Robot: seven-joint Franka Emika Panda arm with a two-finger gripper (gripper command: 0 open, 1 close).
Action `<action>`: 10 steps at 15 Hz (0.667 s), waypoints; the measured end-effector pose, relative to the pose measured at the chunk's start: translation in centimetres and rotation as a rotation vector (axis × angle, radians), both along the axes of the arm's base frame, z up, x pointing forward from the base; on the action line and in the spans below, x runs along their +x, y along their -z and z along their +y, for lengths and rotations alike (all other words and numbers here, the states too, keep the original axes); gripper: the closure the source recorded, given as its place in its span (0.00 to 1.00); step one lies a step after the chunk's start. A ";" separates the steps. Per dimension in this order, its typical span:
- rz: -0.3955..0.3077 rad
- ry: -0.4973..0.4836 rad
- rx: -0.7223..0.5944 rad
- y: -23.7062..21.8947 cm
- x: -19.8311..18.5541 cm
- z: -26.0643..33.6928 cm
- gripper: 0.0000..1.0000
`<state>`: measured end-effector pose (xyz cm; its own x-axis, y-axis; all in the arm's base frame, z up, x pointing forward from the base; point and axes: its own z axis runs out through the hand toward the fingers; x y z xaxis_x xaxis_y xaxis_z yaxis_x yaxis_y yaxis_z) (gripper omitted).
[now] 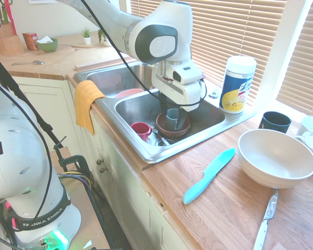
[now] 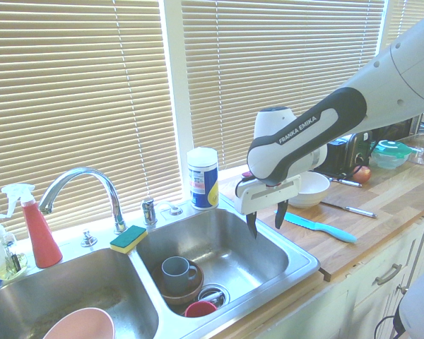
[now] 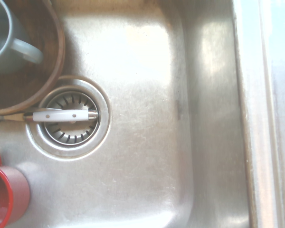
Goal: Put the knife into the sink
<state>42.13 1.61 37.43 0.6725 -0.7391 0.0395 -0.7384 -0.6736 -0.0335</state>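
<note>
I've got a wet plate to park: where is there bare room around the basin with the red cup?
Inside the basin, bare steel runs from the drain to the wall away from the brown bowl. It is crowded where that bowl, the blue-grey mug and the red cup cluster.

I'm looking into a kitchen — a double-basin steel sink with an arched faucet, a wooden tabletop over pale cabinets, and from my side I can see dish sponge and mugs too.

Two sink basins, one sponge, two knives.
</note>
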 end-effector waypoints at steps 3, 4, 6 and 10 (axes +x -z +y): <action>0.001 -0.027 -0.004 0.1 0.0 0.0 0.00; 0.003 -0.059 -0.006 0.1 0.0 0.0 0.00; 0.011 -0.133 -0.005 0.0 0.0 -0.6 0.00; 0.044 -0.295 0.002 -1.1 -0.8 -5.2 0.00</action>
